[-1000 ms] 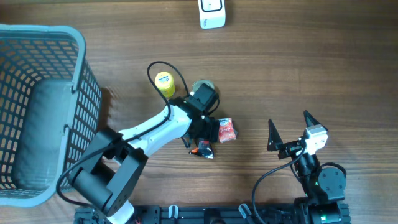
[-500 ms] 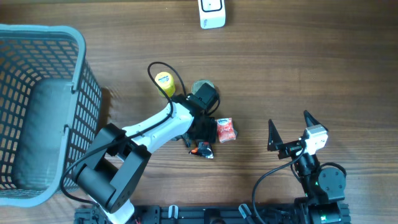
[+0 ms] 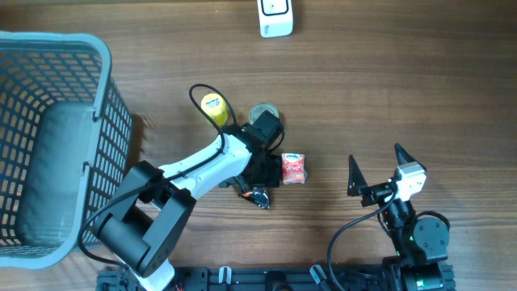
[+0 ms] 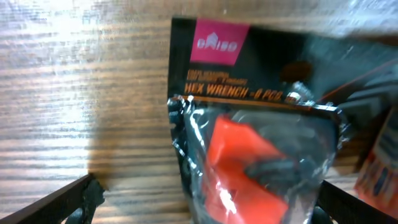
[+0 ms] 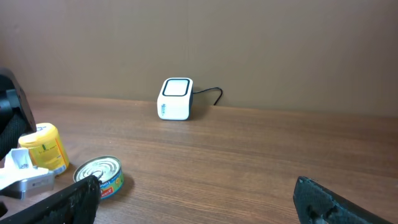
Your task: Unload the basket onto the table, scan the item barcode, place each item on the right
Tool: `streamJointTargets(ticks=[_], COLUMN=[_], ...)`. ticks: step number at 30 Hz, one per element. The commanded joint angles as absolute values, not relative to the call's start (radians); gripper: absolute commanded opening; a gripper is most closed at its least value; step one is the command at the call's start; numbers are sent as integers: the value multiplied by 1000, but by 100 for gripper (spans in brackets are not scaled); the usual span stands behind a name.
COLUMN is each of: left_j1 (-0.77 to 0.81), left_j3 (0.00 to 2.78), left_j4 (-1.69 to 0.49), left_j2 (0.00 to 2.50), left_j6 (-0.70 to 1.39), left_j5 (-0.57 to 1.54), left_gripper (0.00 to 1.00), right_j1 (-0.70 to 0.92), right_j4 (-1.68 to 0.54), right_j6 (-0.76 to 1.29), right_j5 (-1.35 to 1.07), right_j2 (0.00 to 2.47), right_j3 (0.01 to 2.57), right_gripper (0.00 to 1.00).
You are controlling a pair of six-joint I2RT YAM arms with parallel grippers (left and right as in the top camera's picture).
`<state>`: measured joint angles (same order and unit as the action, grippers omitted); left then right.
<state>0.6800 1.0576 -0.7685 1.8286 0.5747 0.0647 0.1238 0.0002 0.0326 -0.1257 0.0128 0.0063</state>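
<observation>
Straddling the hex wrench pack (image 4: 249, 93) with the left gripper (image 4: 210, 200) spread wide, gripping nothing. Poised so, probably, to lift it toward the scanner (image 3: 275, 18).

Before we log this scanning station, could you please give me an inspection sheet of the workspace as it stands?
Surface: wooden table, no spills seen.
Job's things: hex wrench pack lying flat under the left hand; white scanner at the far edge.
Clutter: red packet, yellow container, tin can, mesh basket at the left.
Hands: left hand open, straddling the pack; right hand open, empty, clear of everything.
Cables: black loop on the left arm; lead behind the scanner.
Surroundings: plain wall behind the table.
</observation>
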Motion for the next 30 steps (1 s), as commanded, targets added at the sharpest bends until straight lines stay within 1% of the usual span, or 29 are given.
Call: streamJointTargets(ticks=[1,3,7,10,14,17,19,21,22,26,30], left_j1=[679,679,679,679,679,679,679,679,679,679,679], left_j3=[1002,1002,1002,1002,1002,1002,1002,1002,1002,1002,1002], left_j4=[-694,-683,-688,-696,-708,-731,-753,-767,-769,-772,-776], left_j2=[1913,1913,1913,1913,1913,1913,1913,1913,1913,1913,1913], left_j6=[579,585,584,580,581,593,619,642,654,709,715], left_j5=[123,123,123,122,122,123,123,123,123,123,130], left_gripper=[99,98,81,72,72,70,64,46,41,38,30], right_j1=[128,128,128,128,128,128,128,128,128,128,128], right_j4=[6,6,6,6,6,6,6,6,6,6,6], right_j6=[27,27,27,27,27,27,27,27,27,27,27], right_j5=[-112,-112,-112,-112,-112,-112,-112,-112,-112,-112,-112], right_j2=[11,11,11,11,11,11,11,11,11,11,11], right_j3=[5,5,5,5,5,5,5,5,5,5,5], right_gripper=[100,100,100,100,100,100,100,100,100,100,100])
